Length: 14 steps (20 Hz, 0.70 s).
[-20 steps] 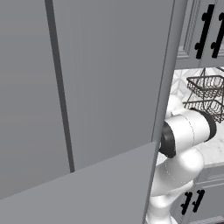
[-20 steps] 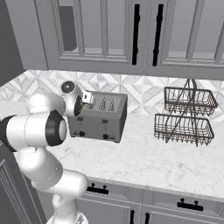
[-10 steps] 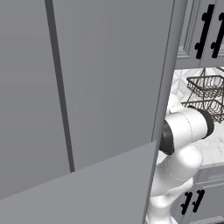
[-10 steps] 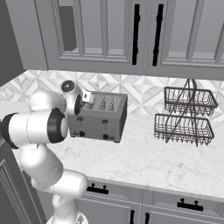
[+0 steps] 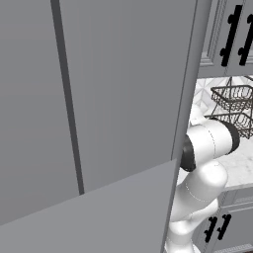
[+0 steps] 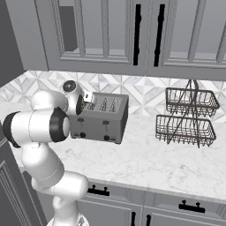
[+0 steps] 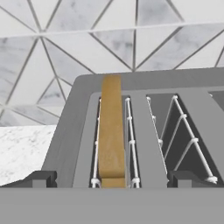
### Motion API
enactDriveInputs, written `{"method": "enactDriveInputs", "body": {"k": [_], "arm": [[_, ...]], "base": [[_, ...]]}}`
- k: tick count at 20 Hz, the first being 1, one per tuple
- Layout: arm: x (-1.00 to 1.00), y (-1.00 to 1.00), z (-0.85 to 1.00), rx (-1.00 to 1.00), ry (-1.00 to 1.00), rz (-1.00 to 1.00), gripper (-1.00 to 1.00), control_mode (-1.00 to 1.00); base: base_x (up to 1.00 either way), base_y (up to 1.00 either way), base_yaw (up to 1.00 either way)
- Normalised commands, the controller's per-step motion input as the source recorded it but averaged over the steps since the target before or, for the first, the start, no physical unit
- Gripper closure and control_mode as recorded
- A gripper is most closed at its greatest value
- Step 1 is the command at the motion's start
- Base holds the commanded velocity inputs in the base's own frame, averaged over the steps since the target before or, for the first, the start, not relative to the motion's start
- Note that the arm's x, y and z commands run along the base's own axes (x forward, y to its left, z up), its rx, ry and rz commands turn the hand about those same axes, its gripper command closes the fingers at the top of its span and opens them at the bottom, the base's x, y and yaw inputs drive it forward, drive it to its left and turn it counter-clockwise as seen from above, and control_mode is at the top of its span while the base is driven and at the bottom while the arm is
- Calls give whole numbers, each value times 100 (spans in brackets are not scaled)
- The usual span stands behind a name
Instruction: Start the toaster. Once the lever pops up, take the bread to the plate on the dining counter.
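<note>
The grey toaster [image 6: 102, 119] stands on the marble wall counter against the tiled backsplash. A tan bread [image 7: 111, 131] slice stands upright in its leftmost slot [image 7: 112, 144], top edge above the rim. Small dark levers and knobs stick out of the grey front face. My gripper [image 6: 85, 102] hovers at the toaster's near left top corner, open; in the hand view the gripper [image 7: 112, 179] has its fingertips [image 7: 41, 178] spread wide on either side of the bread slot, holding nothing. The plate and the dining counter are out of view.
A two-tier dark wire basket [image 6: 187, 117] stands to the toaster's right, with bare marble counter [image 6: 145, 163] in front. Upper cabinets [image 6: 132, 35] hang above. A tall grey cabinet panel [image 5: 99, 99] stands close on the left, beside my arm's elbow [image 5: 207, 143].
The hand has crept slightly up and right toward the toaster's top. The jaws stay open; toaster and bread have not moved.
</note>
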Motion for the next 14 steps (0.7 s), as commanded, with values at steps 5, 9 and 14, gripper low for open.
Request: {"method": "enactDriveInputs", "body": {"k": [5,9,14], "arm": [[10,0,0,0,0,0,-100,-100],[9,0,0,0,0,0,-100,-100],[1,0,0,0,0,0,-100,-100]], "base": [[0,0,0],[0,0,0],[0,0,0]]}}
